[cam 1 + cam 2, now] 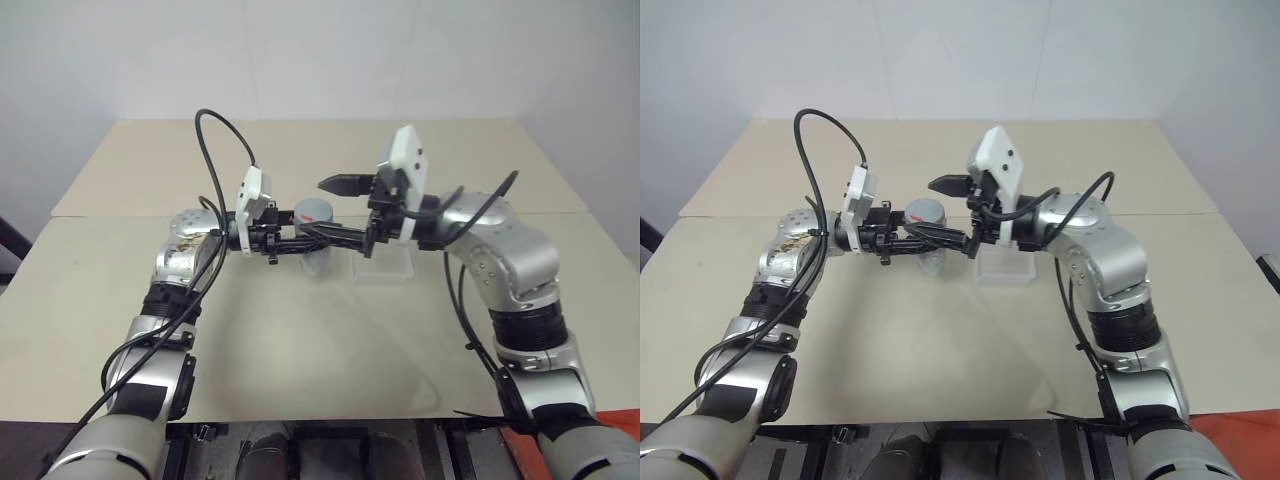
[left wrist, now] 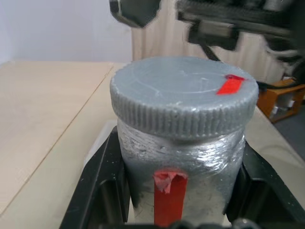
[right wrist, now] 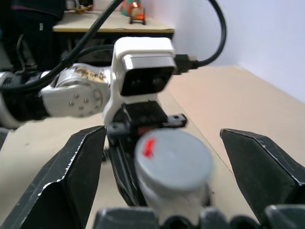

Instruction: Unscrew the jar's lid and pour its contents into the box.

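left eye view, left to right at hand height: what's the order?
left gripper shut on the jar → jar with grey lid → open right gripper → clear box

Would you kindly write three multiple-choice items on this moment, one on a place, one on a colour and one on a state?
1. Where is the box?
A. On the table behind the right gripper
B. In the left gripper
C. On top of the jar

2. What colour is the tape strip on the lid?
A. Blue
B. Red
C. Yellow

3. How do the grippers stand?
A. Both open
B. Left open, right shut on the lid
C. Left shut on the jar, right open around the lid

Answers:
1 A: the clear box rests on the table, behind the right gripper.
2 B: a red strip lies near the lid's rim.
3 C: the left gripper clamps both sides of the jar, while the right gripper's fingers stand wide on either side of the lid, clear of it.
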Controlling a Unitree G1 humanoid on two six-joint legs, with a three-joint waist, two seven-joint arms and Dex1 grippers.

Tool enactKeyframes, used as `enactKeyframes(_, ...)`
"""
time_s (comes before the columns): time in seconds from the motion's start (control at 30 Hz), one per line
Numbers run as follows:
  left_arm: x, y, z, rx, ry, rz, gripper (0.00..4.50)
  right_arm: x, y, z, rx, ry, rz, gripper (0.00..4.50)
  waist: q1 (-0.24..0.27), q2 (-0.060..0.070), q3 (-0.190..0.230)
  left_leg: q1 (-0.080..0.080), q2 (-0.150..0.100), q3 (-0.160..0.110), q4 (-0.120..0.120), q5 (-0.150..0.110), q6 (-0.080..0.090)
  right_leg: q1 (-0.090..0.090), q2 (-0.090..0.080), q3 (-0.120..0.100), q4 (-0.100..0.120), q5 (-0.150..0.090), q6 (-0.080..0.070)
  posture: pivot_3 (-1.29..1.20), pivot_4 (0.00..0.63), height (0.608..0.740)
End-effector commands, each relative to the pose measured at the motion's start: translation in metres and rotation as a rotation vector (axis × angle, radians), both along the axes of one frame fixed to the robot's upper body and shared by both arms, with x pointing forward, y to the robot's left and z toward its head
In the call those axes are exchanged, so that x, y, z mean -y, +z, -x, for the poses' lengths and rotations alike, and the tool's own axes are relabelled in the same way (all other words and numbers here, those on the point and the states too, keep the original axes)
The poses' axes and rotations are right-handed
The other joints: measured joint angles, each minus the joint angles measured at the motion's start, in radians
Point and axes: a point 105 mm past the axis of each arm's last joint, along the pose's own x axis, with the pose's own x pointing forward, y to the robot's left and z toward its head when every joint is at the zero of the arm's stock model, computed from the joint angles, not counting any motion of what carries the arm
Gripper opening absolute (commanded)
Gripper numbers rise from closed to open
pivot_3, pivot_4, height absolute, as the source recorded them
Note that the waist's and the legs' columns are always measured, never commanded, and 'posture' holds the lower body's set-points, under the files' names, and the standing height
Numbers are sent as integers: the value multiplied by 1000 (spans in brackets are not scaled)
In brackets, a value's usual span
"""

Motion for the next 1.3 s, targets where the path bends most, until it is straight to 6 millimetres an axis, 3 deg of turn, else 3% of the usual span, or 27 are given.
enactKeyframes(0.03, 1, 16, -1, 65, -3, 18, 2058, -7, 12, 0, 39, -46, -8, 4481, 0, 0, 0, 0, 0, 0, 0, 0, 0, 0, 0, 0, 0, 0, 0, 0, 150, 740)
enactKeyframes(0.17, 2, 16, 1, 66, -8, 22, 2058, -14, 6, -18, 18, -152, 17, 4481, -1, 0, 0, 0, 0, 0, 0, 0, 0, 0, 0, 0, 0, 0, 0, 0, 150, 740)
enactKeyframes(0.37, -2, 16, 3, 69, -9, 17, 2058, -8, 7, -29, -5, -208, -13, 4481, -2, 0, 0, 0, 0, 0, 0, 0, 0, 0, 0, 0, 0, 0, 0, 0, 150, 740)
enactKeyframes(0.8, -11, 14, 5, 62, -7, -2, 2058, 47, 5, -34, -11, -295, -4, 4481, -1, 0, 0, 0, 0, 0, 0, 0, 0, 0, 0, 0, -1, 0, 0, 0, 150, 740)
enactKeyframes(1.3, -13, 12, 7, 56, -17, -12, 2058, 78, -2, -29, -17, -323, 1, 4481, -2, 0, 0, 0, 0, 0, 0, 0, 0, 0, 0, 0, -1, 0, 0, 0, 150, 740)
